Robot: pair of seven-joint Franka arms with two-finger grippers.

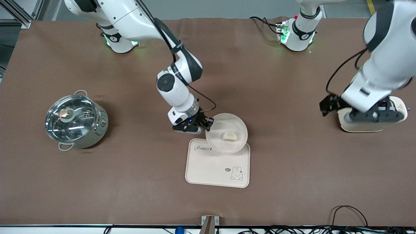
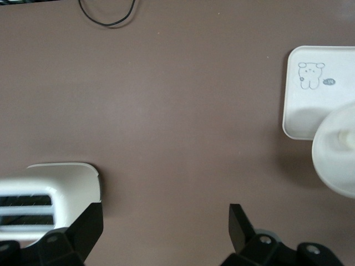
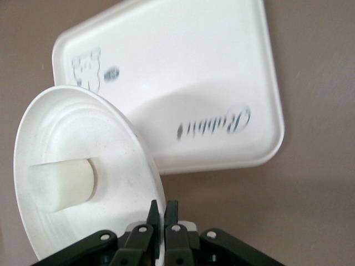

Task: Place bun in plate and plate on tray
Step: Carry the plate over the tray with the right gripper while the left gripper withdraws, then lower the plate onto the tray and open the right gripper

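Note:
My right gripper [image 1: 208,125] is shut on the rim of the round cream-white plate [image 1: 234,143] and holds it tilted, a little above the tray's edge. The small cream bun [image 1: 229,136] lies in the plate; in the right wrist view the bun [image 3: 60,184] sits in the plate [image 3: 72,133] and the jaws pinch the rim. The cream rectangular tray [image 1: 211,169] with "Rabbit" lettering and a rabbit drawing lies under the plate, nearer the front camera. My left gripper [image 1: 328,105] is open and empty, high over the table at the left arm's end.
A steel pot with a glass lid [image 1: 75,120] stands toward the right arm's end. A white toaster-like appliance [image 1: 373,118] lies under the left arm; it also shows in the left wrist view [image 2: 50,191]. Cables [image 1: 349,211] lie at the front edge.

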